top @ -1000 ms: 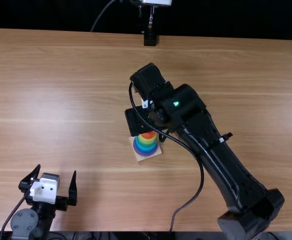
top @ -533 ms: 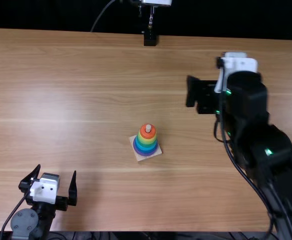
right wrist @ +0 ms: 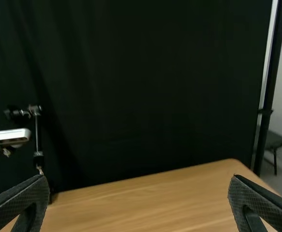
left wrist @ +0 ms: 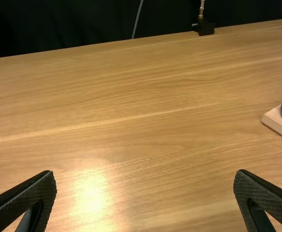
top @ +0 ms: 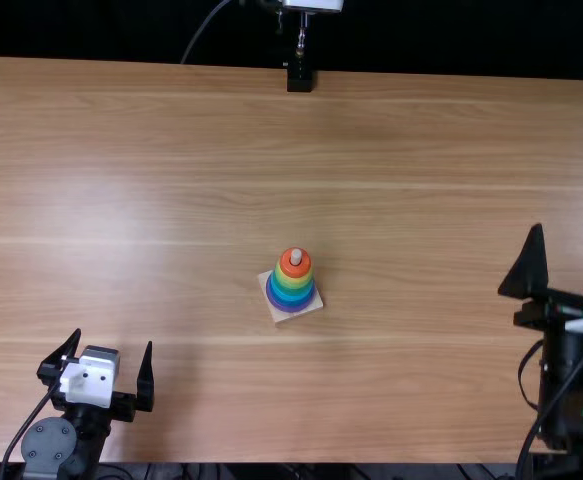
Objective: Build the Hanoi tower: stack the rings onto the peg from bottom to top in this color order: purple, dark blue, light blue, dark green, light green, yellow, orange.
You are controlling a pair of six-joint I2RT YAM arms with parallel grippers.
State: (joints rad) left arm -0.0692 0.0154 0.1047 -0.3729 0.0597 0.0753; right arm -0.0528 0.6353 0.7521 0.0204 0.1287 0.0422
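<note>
Orange ring (top: 288,267) crowns the stack (top: 291,292) on the peg (top: 296,256) between your left pincer (top: 113,339) and right pincer (right wrist: 139,178), both wide, so the build looks finished: leave it untouched.

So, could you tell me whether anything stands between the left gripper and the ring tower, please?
Nothing visible does; between the open left gripper and the ring tower runs the flat wooden tabletop.

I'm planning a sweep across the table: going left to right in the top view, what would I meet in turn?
Left tool, its fingers apart → ring tower, orange ring uppermost → right arm.
</note>
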